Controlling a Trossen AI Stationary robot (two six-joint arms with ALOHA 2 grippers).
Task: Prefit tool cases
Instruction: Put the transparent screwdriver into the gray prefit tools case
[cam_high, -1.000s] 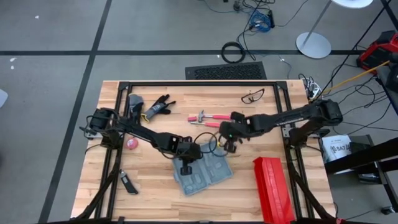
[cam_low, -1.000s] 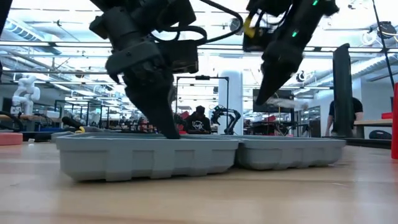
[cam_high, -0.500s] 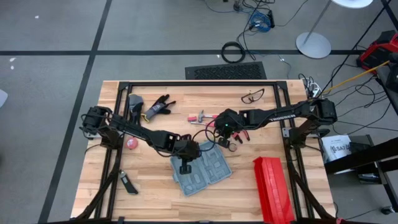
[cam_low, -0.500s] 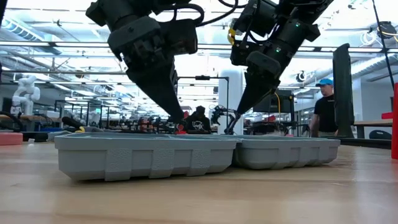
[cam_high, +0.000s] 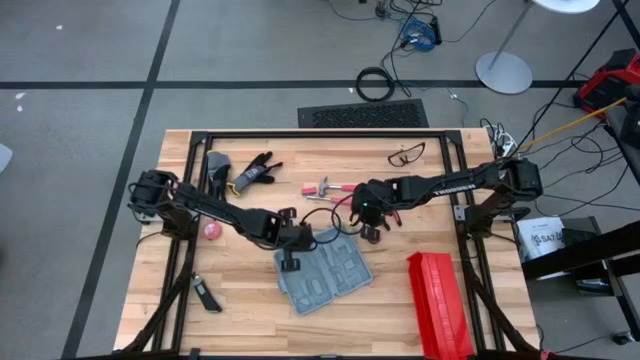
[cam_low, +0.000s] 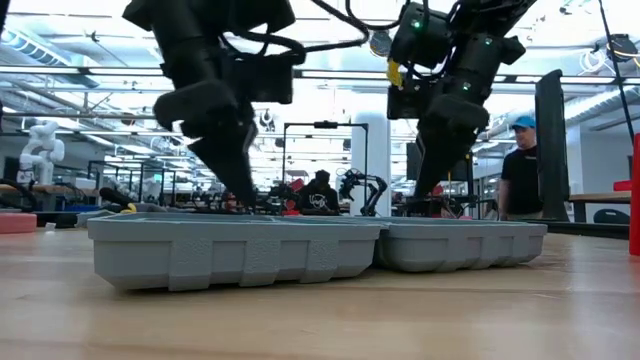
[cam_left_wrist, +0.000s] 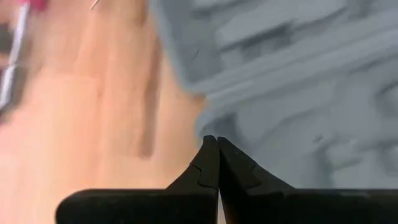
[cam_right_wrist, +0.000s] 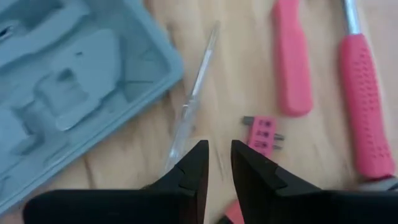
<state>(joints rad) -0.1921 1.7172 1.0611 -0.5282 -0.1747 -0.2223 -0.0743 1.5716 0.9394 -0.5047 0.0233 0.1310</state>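
High view: the open tool case (cam_high: 325, 274) lies mid-bench. Left gripper (cam_high: 290, 262), fingers together, sits at its left edge. Right gripper (cam_right_wrist: 217, 163), slightly parted and empty, hovers over pink tools (cam_right_wrist: 364, 93). Judged step: fetching a tool; next, descend and grasp.

A grey concrete floor (cam_high: 90, 60) crossed by dark seams surrounds the light wooden surface (cam_high: 250, 310). On it lie a black ribbed mat (cam_high: 362, 115), a coiled black cable (cam_high: 375, 83) and the round white base of a stand (cam_high: 504, 72), with tangled cords at the right edge. The low view opens onto a bright hall with ceiling light strips (cam_low: 330, 70), a white pillar (cam_low: 377, 160), and a person in a blue cap (cam_low: 520, 170).
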